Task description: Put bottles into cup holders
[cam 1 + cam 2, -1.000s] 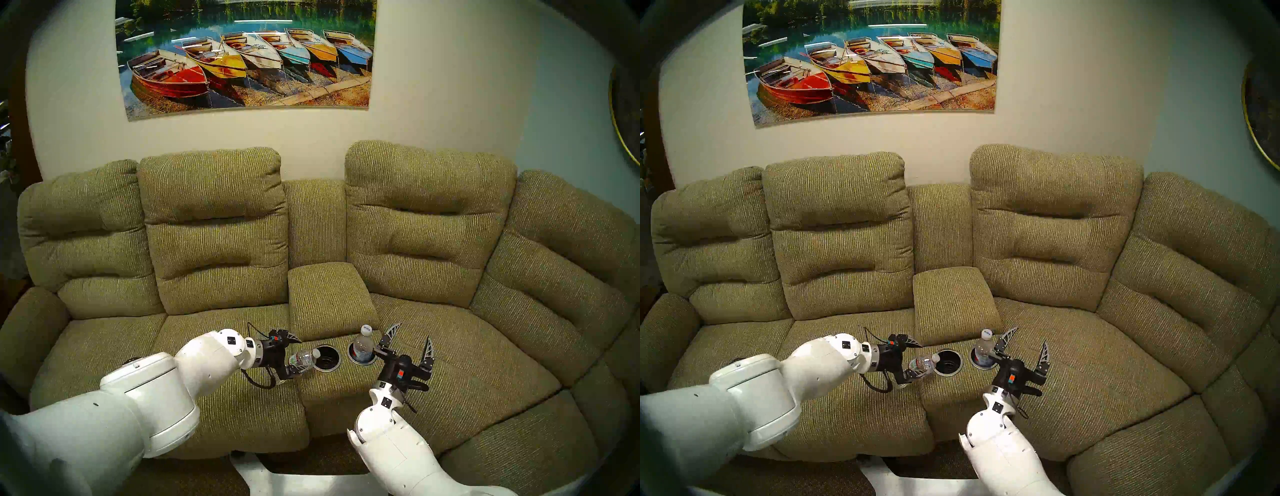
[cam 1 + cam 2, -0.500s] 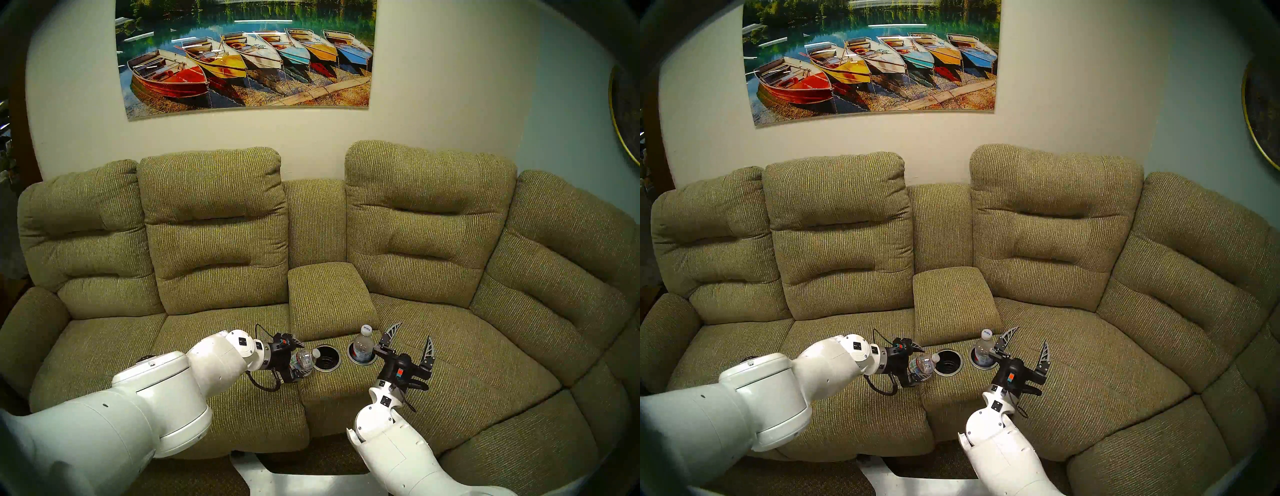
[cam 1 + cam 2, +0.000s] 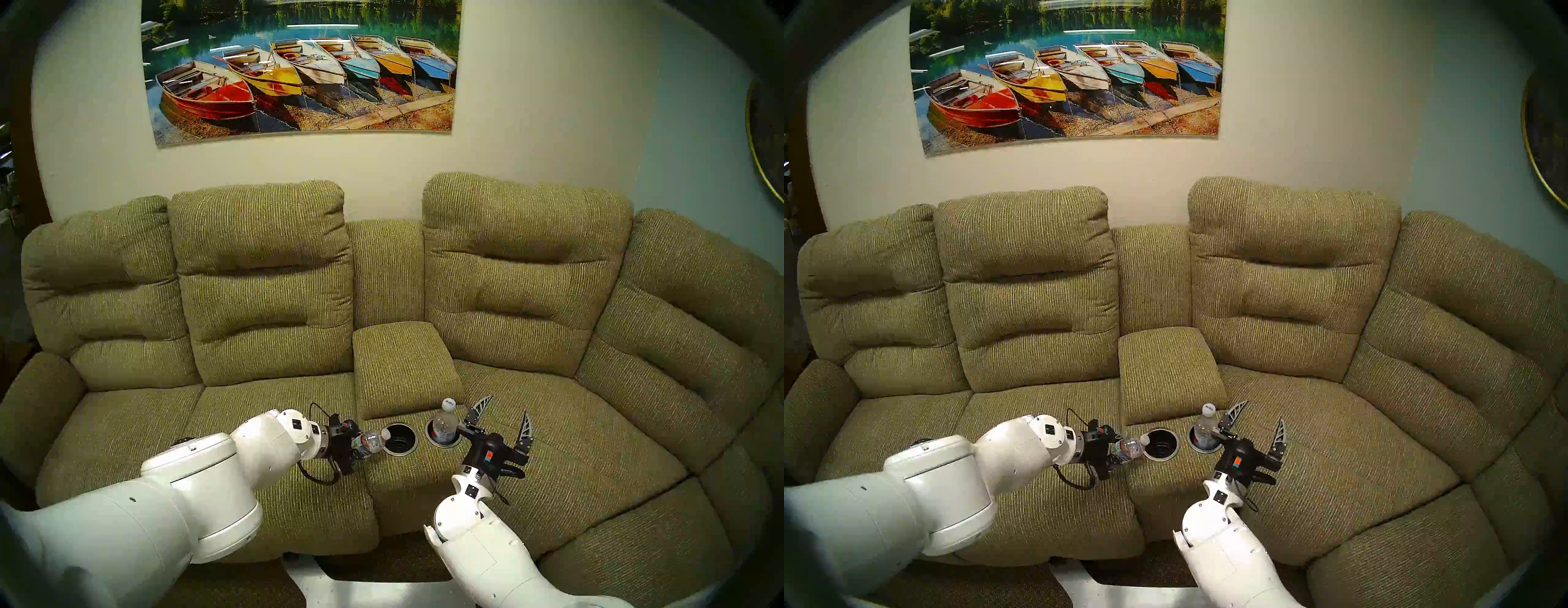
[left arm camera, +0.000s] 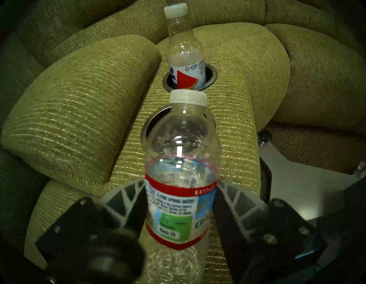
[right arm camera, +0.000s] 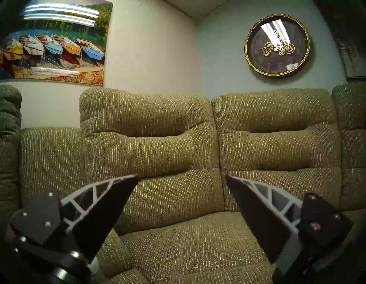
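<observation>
My left gripper [image 3: 363, 446] is shut on a clear bottle [image 3: 370, 441] with a white cap and a red-banded blue-green label. It holds the bottle tilted, cap toward the empty left cup holder [image 3: 401, 439]. In the left wrist view the fingers [image 4: 128, 196] press both sides of the label [image 4: 178, 214], and the holder's rim [image 4: 152, 121] lies behind the bottle. A second bottle [image 3: 444, 424], with a blue-white-red label, stands upright in the right cup holder [image 3: 443, 444]. My right gripper [image 3: 507, 407] is open and empty, just right of that bottle.
Both cup holders sit in the olive fabric sofa's centre console [image 3: 407, 471], with a padded armrest [image 3: 403, 365] behind them. Seat cushions [image 3: 572, 446] lie low on both sides. A wall clock [image 5: 277, 45] and a boat picture [image 3: 301, 68] hang above.
My left gripper's fingers have closed in on the bottle and the wrist has rolled, while the arm edged toward the console. The right arm and the standing bottle have not moved.
</observation>
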`<state>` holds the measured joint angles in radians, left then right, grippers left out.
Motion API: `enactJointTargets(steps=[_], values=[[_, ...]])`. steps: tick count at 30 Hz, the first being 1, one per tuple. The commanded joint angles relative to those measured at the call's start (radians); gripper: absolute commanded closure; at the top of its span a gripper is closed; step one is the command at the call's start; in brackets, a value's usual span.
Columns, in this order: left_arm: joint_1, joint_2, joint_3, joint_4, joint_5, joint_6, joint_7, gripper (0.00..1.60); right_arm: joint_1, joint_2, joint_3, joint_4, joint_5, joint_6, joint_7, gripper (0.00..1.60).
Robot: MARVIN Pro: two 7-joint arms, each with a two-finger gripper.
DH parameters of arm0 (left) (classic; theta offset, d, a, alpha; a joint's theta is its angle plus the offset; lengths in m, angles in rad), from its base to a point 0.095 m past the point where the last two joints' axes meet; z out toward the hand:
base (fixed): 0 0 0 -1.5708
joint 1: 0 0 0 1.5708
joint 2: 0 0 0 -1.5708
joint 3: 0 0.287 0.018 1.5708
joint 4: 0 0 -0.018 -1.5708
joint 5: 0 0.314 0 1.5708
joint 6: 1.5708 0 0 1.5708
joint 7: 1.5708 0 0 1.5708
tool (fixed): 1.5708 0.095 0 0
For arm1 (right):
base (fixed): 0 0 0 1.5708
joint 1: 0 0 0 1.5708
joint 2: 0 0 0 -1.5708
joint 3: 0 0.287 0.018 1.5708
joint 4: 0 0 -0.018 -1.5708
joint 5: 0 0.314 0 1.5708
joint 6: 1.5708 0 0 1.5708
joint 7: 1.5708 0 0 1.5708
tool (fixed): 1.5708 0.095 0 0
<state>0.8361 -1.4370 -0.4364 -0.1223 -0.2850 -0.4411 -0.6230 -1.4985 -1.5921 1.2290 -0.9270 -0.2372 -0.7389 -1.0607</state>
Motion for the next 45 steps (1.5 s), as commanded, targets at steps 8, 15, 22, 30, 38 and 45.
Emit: enactJointTargets(steps=[8, 15, 22, 30, 38, 45], values=[[-0.054, 0.099, -0.073, -0.059, -0.062, -0.175, -0.107, 1.18, -0.005, 0.002, -0.01, -0.041, -0.014, 0.005, -0.01, 0.0], [-0.066, 0.111, -0.132, -0.097, -0.116, -0.264, -0.188, 1.46, -0.009, 0.004, -0.012, -0.05, -0.018, 0.01, -0.016, 0.0], [-0.08, 0.068, -0.164, -0.106, -0.142, -0.268, -0.221, 1.37, -0.01, 0.004, -0.013, -0.053, -0.022, 0.015, -0.021, 0.0], [-0.081, 0.02, -0.197, -0.102, -0.17, -0.251, -0.223, 1.44, -0.011, 0.004, -0.014, -0.052, -0.024, 0.019, -0.027, 0.0], [-0.055, -0.018, -0.225, -0.091, -0.194, -0.248, -0.22, 1.6, -0.01, 0.004, -0.015, -0.05, -0.027, 0.022, -0.033, 0.0], [-0.039, -0.037, -0.238, -0.075, -0.203, -0.245, -0.208, 1.48, -0.009, 0.004, -0.015, -0.048, -0.029, 0.025, -0.038, 0.0]])
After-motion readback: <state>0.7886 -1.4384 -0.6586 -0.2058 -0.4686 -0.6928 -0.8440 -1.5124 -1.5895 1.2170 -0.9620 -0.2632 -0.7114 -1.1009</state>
